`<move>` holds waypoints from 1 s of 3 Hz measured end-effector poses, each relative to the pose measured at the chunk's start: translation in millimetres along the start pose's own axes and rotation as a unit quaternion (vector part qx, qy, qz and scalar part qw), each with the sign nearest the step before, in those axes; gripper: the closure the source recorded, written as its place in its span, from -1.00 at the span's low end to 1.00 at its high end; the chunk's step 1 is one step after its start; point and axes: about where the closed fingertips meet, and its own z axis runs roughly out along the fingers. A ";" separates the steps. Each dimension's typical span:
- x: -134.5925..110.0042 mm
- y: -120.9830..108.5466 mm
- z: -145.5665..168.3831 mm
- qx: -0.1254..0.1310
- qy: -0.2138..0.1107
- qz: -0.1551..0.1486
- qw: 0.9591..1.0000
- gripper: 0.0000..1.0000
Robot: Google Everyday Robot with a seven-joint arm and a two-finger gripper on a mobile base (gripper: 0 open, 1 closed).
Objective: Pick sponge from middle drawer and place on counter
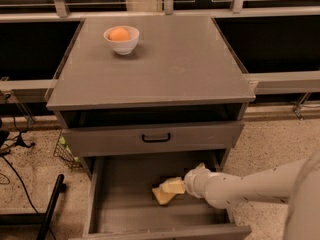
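- While its far edge meets a window rail, the counter (190, 69) fills the upper half of the view, a flat grey slab with a thin overhanging rim.
- Under it the middle drawer (125, 204) is pulled out toward the camera. Its near wall is cut off by the bottom edge of the view, and its back end is hidden under the cabinet.
- A white arm (250, 186) reaches in from the lower right, over the drawer's right wall. Its far end runs out of view at the right edge.
- Above the open drawer is a closed drawer front (210, 134) with a black handle (156, 137). A dark gap lies between it and the counter.
- A white bowl (121, 44) stands on the counter near its back left corner.
- Low inside the drawer, right of centre, the gripper (175, 186) is touching or overlapping the sponge. Whether it is gripping the sponge or only resting against it cannot be told.
- On the drawer floor lies the sponge (162, 196), pale yellow, with its right part hidden behind the gripper.
- In the bowl sits a round orange thing (119, 34); what it is cannot be made out.
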 end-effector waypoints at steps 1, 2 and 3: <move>31.0 -26.3 70.8 0.012 0.026 0.033 0.999 -1.00; 31.0 -26.3 70.8 0.012 0.026 0.033 0.999 -1.00; 32.9 -20.6 66.9 0.010 0.025 0.010 1.000 -1.00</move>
